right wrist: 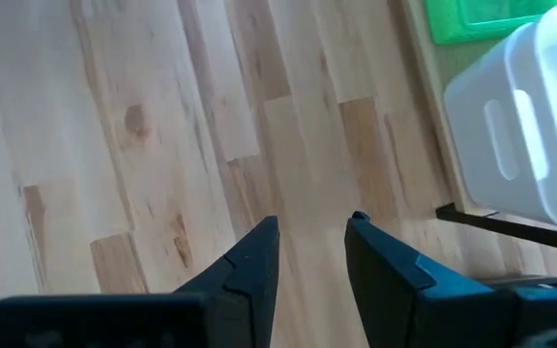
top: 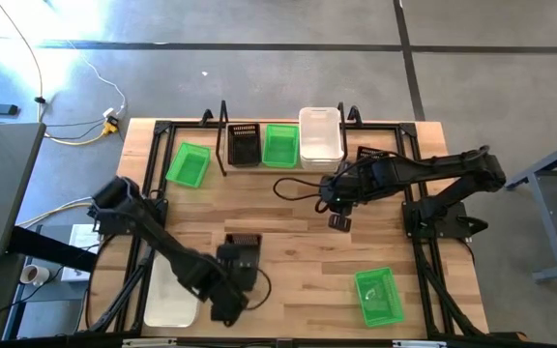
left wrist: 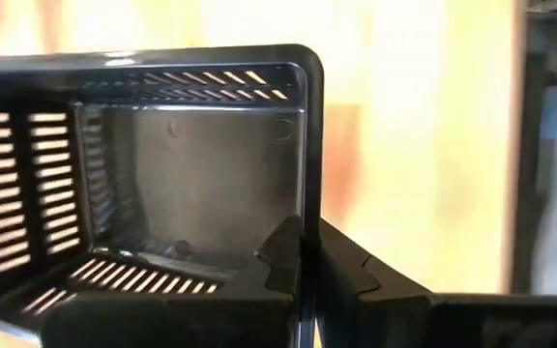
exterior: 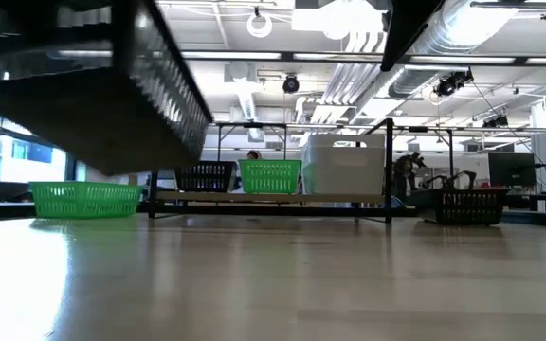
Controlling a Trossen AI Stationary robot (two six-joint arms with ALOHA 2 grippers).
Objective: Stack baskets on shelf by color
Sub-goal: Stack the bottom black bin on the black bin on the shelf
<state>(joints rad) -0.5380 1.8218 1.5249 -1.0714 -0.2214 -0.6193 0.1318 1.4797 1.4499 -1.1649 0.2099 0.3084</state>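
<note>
My left gripper (top: 234, 278) is shut on a black slotted basket (top: 243, 253) near the table's front edge. In the low view the basket (exterior: 93, 85) hangs tilted above the tabletop. The shelf (exterior: 349, 197) at the far edge carries a black basket (top: 244, 145), a green basket (top: 280, 145) and a white basket (top: 320, 135), each resting on its bottom. My right gripper (right wrist: 312, 232) hovers open over bare wood just in front of the shelf, nothing between its fingers. My left gripper grips one upright wall of the black basket at its rim (left wrist: 307, 232), near a corner. One finger (left wrist: 280, 259) is inside the basket, the other (left wrist: 356, 275) outside. The fingers point steeply down from above. The basket is lifted clear of the table and tilted.
A green basket (top: 189, 164) sits left of the shelf and another black basket (exterior: 467, 204) to its right. A white basket (top: 172, 295) lies under the left arm near the front left edge, and a green one (top: 375, 295) at the front right. The middle of the tabletop (top: 288, 222) is bare.
</note>
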